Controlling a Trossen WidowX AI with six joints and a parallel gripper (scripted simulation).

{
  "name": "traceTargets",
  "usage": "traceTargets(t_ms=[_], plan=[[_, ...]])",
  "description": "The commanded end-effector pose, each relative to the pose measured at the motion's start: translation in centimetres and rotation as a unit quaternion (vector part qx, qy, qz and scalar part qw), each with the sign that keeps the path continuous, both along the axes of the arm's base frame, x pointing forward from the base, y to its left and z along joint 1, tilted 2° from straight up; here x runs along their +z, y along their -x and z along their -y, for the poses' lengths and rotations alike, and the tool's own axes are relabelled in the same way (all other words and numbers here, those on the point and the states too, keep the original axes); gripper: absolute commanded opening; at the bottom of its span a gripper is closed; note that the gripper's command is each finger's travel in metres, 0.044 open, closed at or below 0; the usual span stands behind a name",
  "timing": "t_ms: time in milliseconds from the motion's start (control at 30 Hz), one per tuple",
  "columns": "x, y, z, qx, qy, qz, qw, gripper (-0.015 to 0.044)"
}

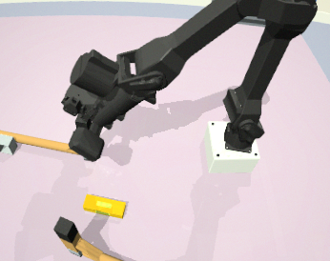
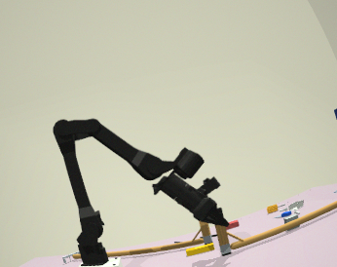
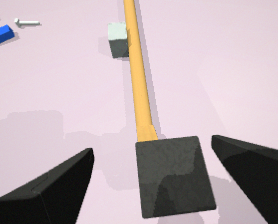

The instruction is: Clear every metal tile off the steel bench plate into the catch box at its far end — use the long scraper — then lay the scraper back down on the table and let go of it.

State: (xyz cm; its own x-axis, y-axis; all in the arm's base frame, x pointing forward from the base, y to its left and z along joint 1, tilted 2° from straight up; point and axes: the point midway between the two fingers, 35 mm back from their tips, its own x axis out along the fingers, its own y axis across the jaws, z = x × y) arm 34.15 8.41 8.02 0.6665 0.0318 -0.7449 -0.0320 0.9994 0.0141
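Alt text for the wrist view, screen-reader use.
Open gripper, one finger either side of a black block topping a wooden post, not gripping it. A long wooden rod runs away from behind the block to the top edge, a grey block beside it; a blue object and a screw lie upper left.

The arm [image 1: 207, 30] [image 2: 118, 143] is matte charcoal-black, with long, straight-sided links, rounded elbow housings and a blocky, cylindrical wrist; its gripper [image 1: 87, 145] [image 2: 226, 224] [image 3: 152, 152] has dark, tapering, wedge-shaped fingers; its base block [image 1: 215, 164] is off-white, with small dark screw holes at the corners.
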Motion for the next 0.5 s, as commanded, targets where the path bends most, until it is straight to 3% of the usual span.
traceTargets(t_ms=[0,67,467], plan=[[-0.62,-0.29,-0.03,0.002,0.0,-0.002,1.0,0.044],[-0.8,-0.41,-0.02,0.002,0.0,-0.002,1.0,0.044],[-0.4,-0.25,0.02,0.0,0.0,0.0,1.0,0.0125]])
